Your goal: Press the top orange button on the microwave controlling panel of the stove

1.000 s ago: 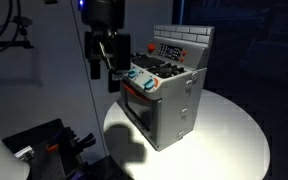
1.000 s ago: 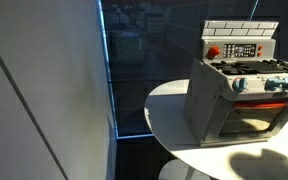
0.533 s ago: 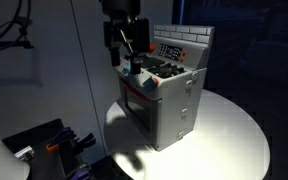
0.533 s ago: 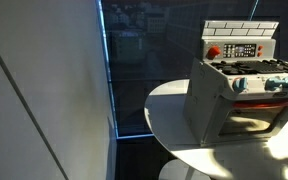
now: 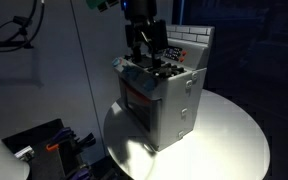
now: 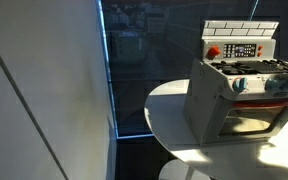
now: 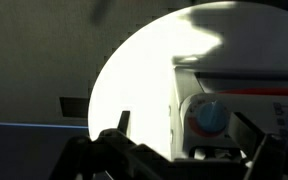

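A grey toy stove [image 5: 169,100] stands on a round white table [image 5: 234,130]; it also shows in an exterior view [image 6: 209,100]. Its back control panel [image 6: 240,50] carries a round orange-red button [image 6: 213,52] at its left end. In an exterior view my gripper [image 5: 144,45] hangs over the stove's cooktop, in front of the panel's left end, and hides the button there. In the wrist view the fingers [image 7: 184,135] stand apart and empty, with the stove's blue knob [image 7: 210,117] between them. The gripper is out of frame in the exterior view that shows the button.
The stove sits near the table's edge [image 6: 164,110]. A pale wall panel [image 6: 44,90] and a dark window [image 6: 144,60] stand beside the table. Dark equipment [image 5: 44,145] lies on the floor next to the table.
My gripper has risen and moved right, from beside the stove's front corner to above its cooktop near the back panel. Its shadow has moved across the table.
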